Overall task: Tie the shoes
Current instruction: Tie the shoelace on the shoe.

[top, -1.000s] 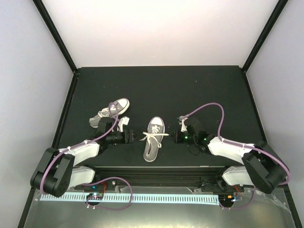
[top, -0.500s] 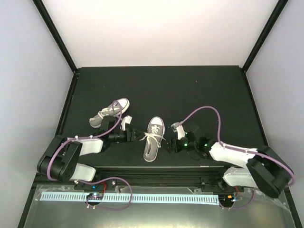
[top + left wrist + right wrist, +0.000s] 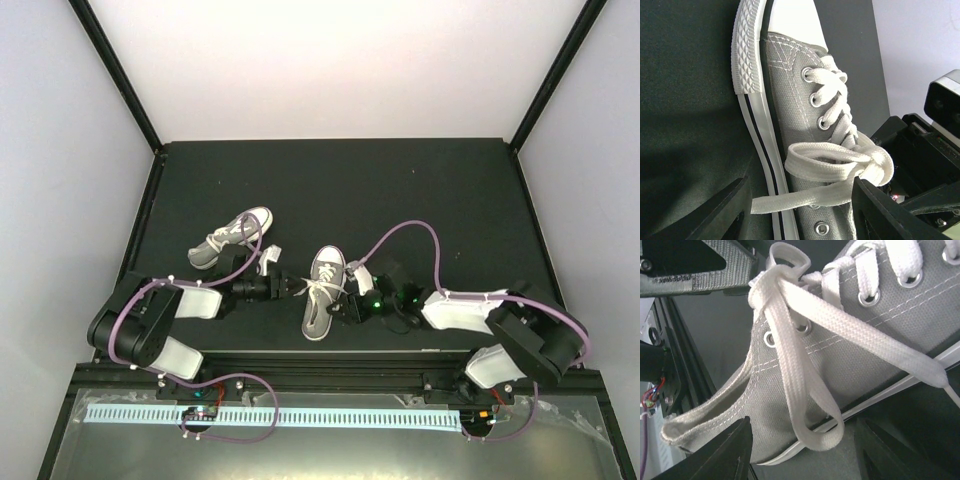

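The left fingers (image 3: 732,212) stand apart and grasp nothing; a lace loop (image 3: 835,162) of the middle shoe (image 3: 323,292) lies between them. The right fingers (image 3: 722,450) are spread too, around a hanging loop (image 3: 810,405), not pinching it. This shoe rests near the surface's (image 3: 440,200) near edge; the other shoe (image 3: 232,237) lies further left.

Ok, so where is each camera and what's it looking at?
Top external: high behind the arms, looking down on the table, far shoe and near shoe; both arms show, left gripper and right gripper flanking the near shoe.
Left wrist: on the left arm, facing right at the near shoe's side; its fingers show below.
Right wrist: on the right arm, facing left at its other side; its fingers show below.
Shared: both wrist views see the same bow.
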Action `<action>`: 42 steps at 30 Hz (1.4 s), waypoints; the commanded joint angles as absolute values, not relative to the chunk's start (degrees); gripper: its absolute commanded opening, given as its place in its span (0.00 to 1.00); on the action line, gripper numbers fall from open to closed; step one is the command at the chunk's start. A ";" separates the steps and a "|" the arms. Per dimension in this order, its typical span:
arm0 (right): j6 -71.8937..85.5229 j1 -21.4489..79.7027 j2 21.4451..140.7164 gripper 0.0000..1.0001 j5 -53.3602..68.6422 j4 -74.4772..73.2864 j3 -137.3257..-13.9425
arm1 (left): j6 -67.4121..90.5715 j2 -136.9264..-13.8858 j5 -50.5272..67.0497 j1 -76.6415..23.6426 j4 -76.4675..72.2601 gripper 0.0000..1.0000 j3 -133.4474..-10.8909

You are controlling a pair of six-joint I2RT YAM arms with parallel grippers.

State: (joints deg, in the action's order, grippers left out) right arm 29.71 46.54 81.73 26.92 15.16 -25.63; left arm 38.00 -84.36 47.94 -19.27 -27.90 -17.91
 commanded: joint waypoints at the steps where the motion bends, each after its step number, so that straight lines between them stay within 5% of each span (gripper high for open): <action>1: 28.75 46.83 83.57 0.56 27.58 17.74 -27.49 | 38.72 -85.61 48.86 -19.84 -31.90 0.57 -20.29; 10: 29.49 46.79 86.26 0.45 28.12 19.80 -27.60 | 40.60 -87.23 49.69 -20.04 -34.93 0.55 -21.16; 18: 29.31 46.76 86.06 0.30 28.05 19.72 -27.59 | 41.47 -89.21 50.10 -20.29 -36.77 0.44 -21.18; 27: 29.13 46.81 83.63 0.02 25.96 16.44 -26.72 | 42.21 -88.40 49.21 -20.38 -37.39 0.04 -21.44; 42: 31.75 46.76 78.60 0.02 20.50 11.61 -21.94 | 41.40 -82.27 41.39 -16.88 -29.75 0.02 -20.59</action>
State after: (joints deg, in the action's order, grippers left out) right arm 30.61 46.59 80.38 23.03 12.95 -23.59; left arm 42.35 -83.53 44.64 -18.31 -32.18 -19.77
